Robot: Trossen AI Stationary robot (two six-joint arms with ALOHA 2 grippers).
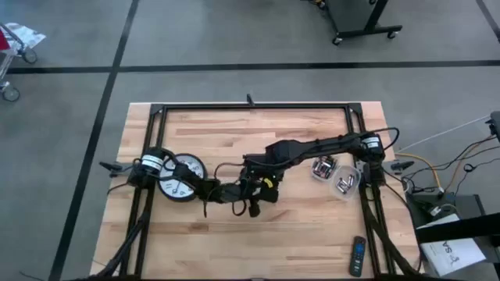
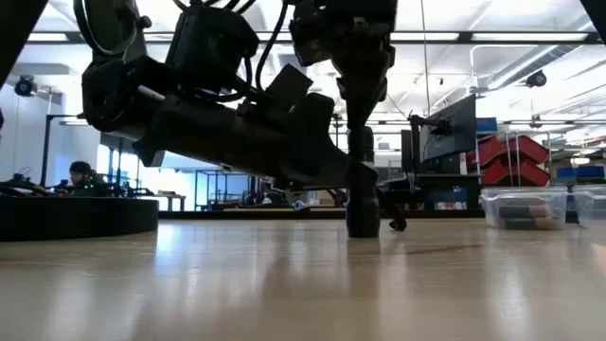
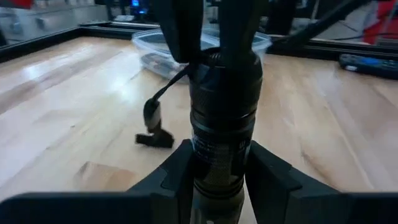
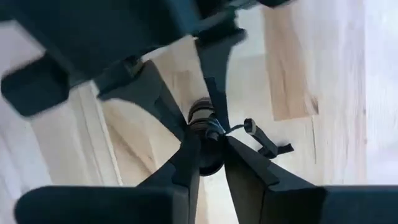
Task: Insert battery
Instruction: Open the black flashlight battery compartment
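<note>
Misalignment looked the main risk: with both grippers on the upright torch (image 3: 222,118) at mid-table, a small tilt from either could jam or tip it. Left gripper (image 3: 217,165) was clamped round its lower body, while the right gripper (image 4: 208,152) pinched its top from above.

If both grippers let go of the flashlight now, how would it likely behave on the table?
The flashlight is a rigid black cylinder standing upright on the wooden table, so it would probably tip easily. Once down, its round body would likely roll. Its thin lanyard looks floppy and would trail. The left gripper and right gripper clamp it between their fingers.
</note>
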